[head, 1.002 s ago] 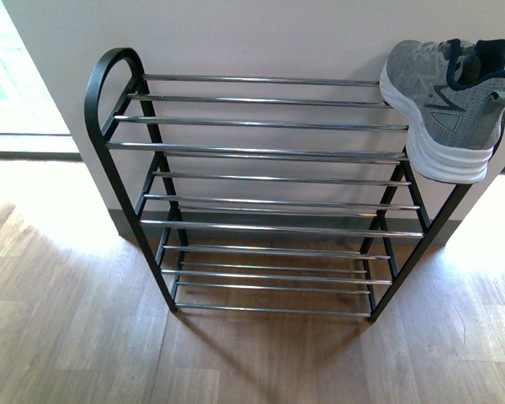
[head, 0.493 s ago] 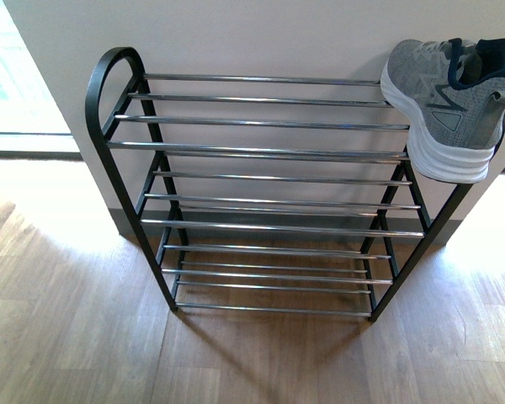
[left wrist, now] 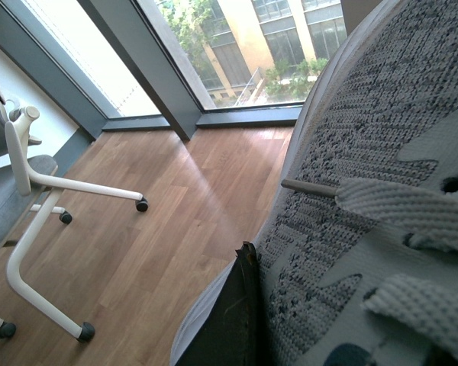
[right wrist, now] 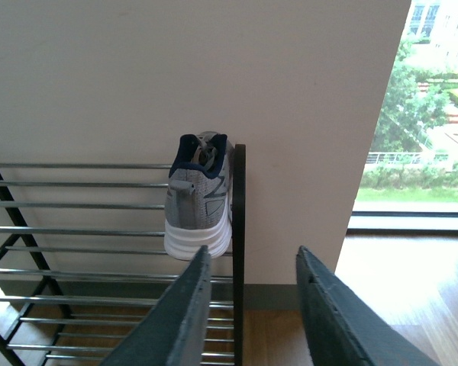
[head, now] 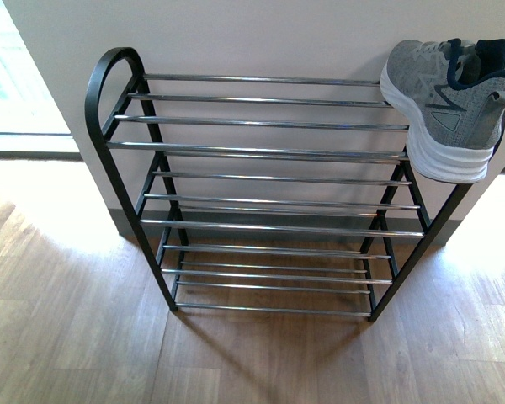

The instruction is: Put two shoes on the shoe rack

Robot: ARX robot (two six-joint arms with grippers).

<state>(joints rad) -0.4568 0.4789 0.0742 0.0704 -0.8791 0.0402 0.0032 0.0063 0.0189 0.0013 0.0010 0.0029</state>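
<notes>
Sneakers (head: 442,105) (left wrist: 343,175) — two; shoe rack (head: 261,151) — one

We can read no text, label, brand, number or sign in any view but a large N on the side of the racked sneaker: nothing legible on the held sneaker (left wrist: 351,152), the rack (head: 261,151) or the buildings (left wrist: 290,30) outside.

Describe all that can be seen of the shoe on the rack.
The shoe is a grey knit sneaker with a thick white sole, pale laces and dark blue lining. It stands upright on the bars of the top tier of the rack, at the right end beside the side frame, toe toward the wall, heel at the front edge.
</notes>
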